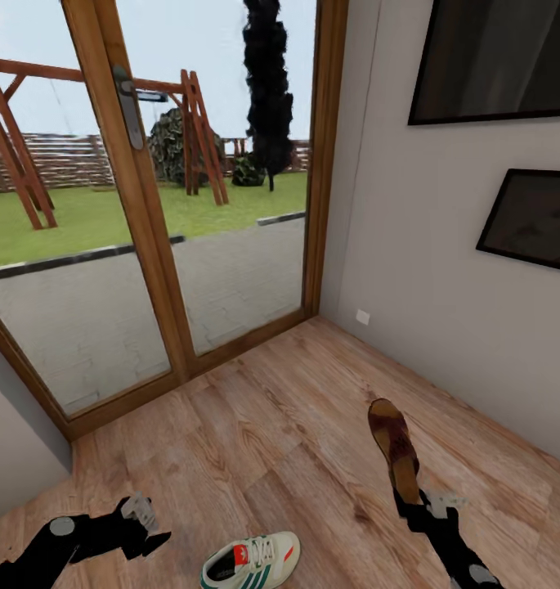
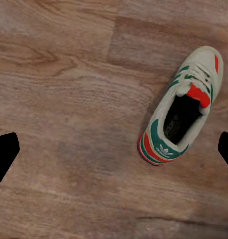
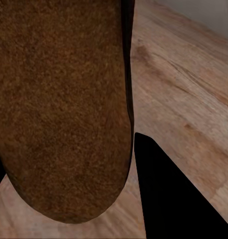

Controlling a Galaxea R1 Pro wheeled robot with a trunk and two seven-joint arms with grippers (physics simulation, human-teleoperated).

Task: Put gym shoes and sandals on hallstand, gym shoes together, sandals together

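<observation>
The right tool (image 1: 412, 501) is pressed on the heel end of a brown sandal (image 1: 395, 446), which is held lifted above the corridor floor (image 1: 263, 425) with its toe pointing away from the robot. In the right wrist view the rough brown surface of the sandal (image 3: 64, 109) is seen very near, with one dark finger (image 3: 168, 194) just beside its rounded end and the wood planks (image 3: 188, 89) behind it.

The left tool (image 1: 149, 528) is seen low at the left of the head view, and its fingers are spread with nothing between them. In the left wrist view the two dark fingertips (image 2: 4, 154) are seen at the opposite edges, well apart, and the floor (image 2: 69, 99) lies between them.

One gym shoe (image 1: 251, 560) lies on the floor between the two arms, near the left tool but not touching it. It is cream-white with green stripes and a red-orange tongue label (image 2: 198, 94), and its opening (image 2: 182, 117) faces up.

Beyond the floor, a glass door with a wooden frame (image 1: 153, 237) is seen. A grey wall (image 1: 427, 237) with two dark framed pictures (image 1: 496, 61) stands at the right.
</observation>
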